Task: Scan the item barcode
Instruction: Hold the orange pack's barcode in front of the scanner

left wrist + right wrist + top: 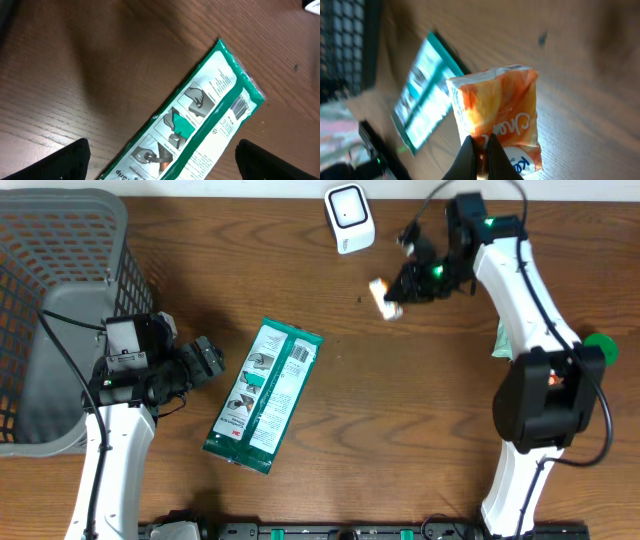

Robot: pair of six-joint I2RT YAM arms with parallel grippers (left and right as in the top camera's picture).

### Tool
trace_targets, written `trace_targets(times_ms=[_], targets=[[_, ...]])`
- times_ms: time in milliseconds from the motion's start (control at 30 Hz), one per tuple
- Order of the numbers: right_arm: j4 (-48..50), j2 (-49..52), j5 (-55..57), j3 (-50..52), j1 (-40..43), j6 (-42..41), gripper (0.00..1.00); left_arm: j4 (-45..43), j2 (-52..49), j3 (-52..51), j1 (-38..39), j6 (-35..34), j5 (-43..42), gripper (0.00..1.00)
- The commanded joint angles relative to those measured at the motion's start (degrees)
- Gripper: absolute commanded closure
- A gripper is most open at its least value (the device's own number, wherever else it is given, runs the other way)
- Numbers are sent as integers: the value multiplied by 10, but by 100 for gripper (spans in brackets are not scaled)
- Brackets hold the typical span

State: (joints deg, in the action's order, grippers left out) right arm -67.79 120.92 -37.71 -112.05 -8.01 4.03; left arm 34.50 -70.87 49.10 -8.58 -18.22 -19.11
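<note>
**Orange sachet** point(497, 112): small and crinkled, orange and white, with part of its lettering showing. It is held off the table at the far right-centre, just to the near right of the scanner point(348, 218). Its lower edge is pinched by the right gripper point(480, 150), whose jaws are clamped tight on the film. No barcode is seen on the face turned to the wrist camera.

**Scanner:** white and rounded, standing at the far edge of the table point(400, 460). It is near the sachet but not touched by it.

**Step in hand, as judged:** the sachet is being presented to the scanner window.

**Next move, as judged:** the sachet is to be brought closer and turned until its code faces the window. A firm pinch on the thin film is called for while the wrist is rotated.

**Green packet** point(265, 395): laid flat on the table, left of centre, with a barcode face up, untouched.

**Left gripper** point(208, 358): released, jaws wide, nothing held, set just left of the green packet.

**Basket** point(60, 240): grey mesh, at the far left.
</note>
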Motion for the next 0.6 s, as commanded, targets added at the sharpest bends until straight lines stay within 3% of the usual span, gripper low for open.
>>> trace_targets(times_ms=[0, 267, 567], targets=[[19, -23, -2, -74, -11, -80, 99, 2, -2, 3, -5, -7, 8, 7], [257, 5, -80, -97, -10, -264, 99, 2, -2, 3, -5, -7, 8, 7], [593, 150, -123, -97, -7, -554, 99, 2, -2, 3, -5, -7, 8, 7]])
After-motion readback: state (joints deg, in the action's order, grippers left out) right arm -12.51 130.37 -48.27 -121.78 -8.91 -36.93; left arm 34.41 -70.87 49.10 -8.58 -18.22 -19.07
